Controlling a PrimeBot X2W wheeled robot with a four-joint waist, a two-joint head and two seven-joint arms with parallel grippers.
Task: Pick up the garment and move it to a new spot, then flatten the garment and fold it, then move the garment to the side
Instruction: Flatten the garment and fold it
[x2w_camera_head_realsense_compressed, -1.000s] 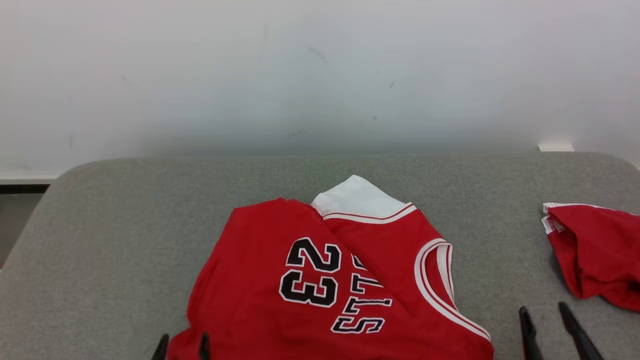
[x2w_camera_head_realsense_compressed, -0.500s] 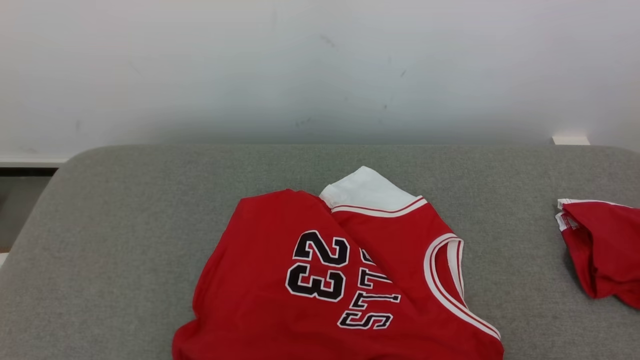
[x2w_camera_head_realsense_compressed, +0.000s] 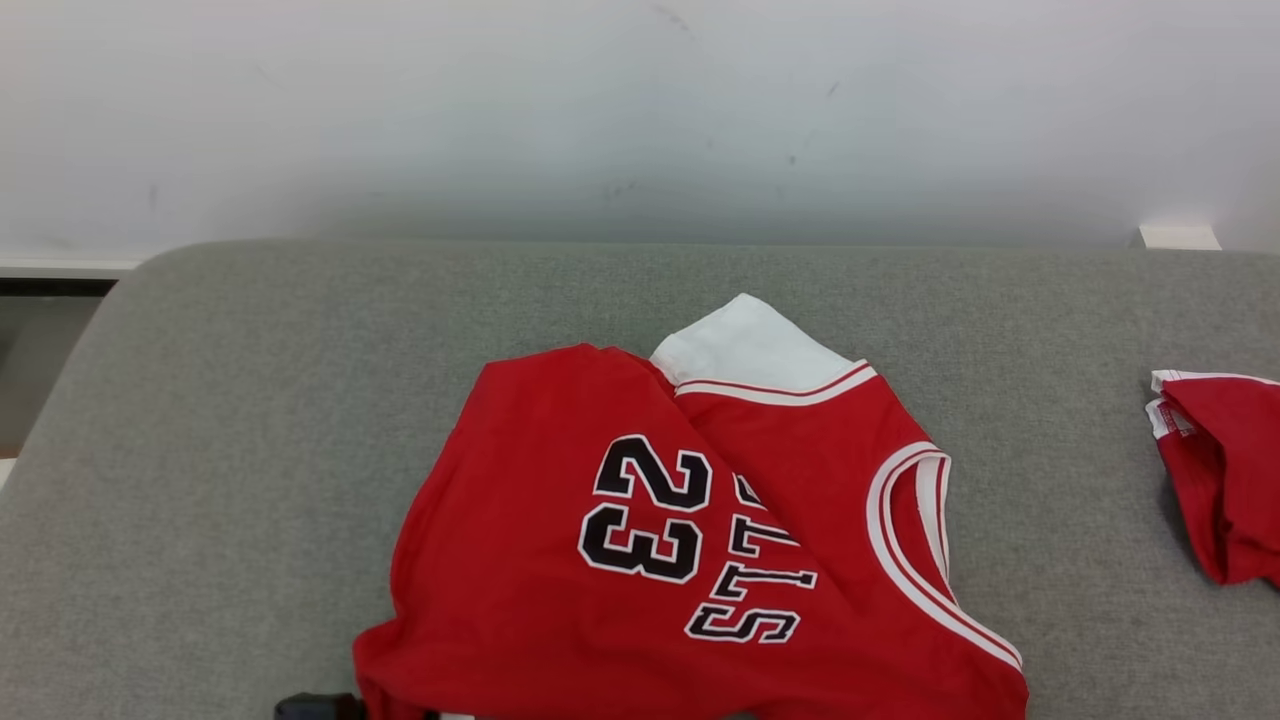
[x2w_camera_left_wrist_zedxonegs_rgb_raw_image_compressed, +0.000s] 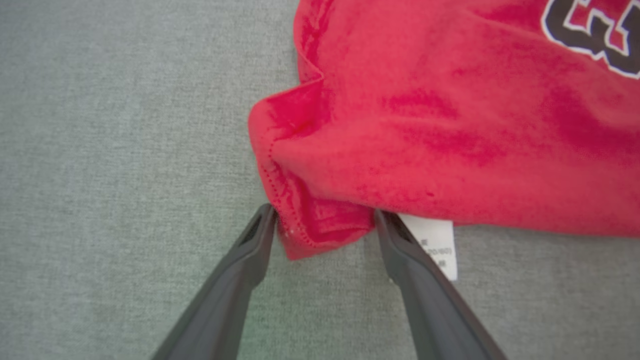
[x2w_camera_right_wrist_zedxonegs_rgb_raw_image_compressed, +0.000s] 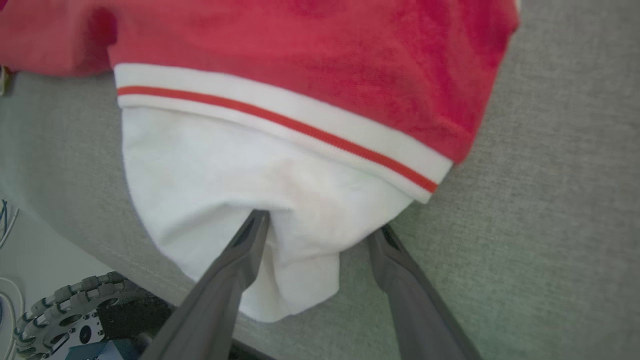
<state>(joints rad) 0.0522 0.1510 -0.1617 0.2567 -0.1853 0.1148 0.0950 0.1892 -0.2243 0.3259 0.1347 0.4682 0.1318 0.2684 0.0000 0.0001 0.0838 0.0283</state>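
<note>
The garment (x2w_camera_head_realsense_compressed: 700, 540) is a red jersey with a black "23" and white trim, lying crumpled on the grey padded table (x2w_camera_head_realsense_compressed: 250, 400). My left gripper (x2w_camera_left_wrist_zedxonegs_rgb_raw_image_compressed: 325, 215) stands open with its two fingers on either side of a red hem corner (x2w_camera_left_wrist_zedxonegs_rgb_raw_image_compressed: 310, 225), beside a white label (x2w_camera_left_wrist_zedxonegs_rgb_raw_image_compressed: 435, 245). A dark bit of that gripper (x2w_camera_head_realsense_compressed: 320, 708) peeks in at the head view's bottom edge. My right gripper (x2w_camera_right_wrist_zedxonegs_rgb_raw_image_compressed: 320, 230) is open too, straddling a fold of the jersey's white fabric (x2w_camera_right_wrist_zedxonegs_rgb_raw_image_compressed: 250, 170) below the red-striped band, close to the table's near edge.
A second red cloth (x2w_camera_head_realsense_compressed: 1220, 480) lies at the table's right edge. A white wall (x2w_camera_head_realsense_compressed: 640, 120) rises behind the table. The robot's wheeled base (x2w_camera_right_wrist_zedxonegs_rgb_raw_image_compressed: 65, 310) shows past the table's near edge in the right wrist view. Bare grey surface lies left of the jersey.
The head camera has moved, so the whole picture has shifted. Both grippers' fingertips, seen at the bottom a second ago, have dropped out below the frame. The jersey lies as before.
</note>
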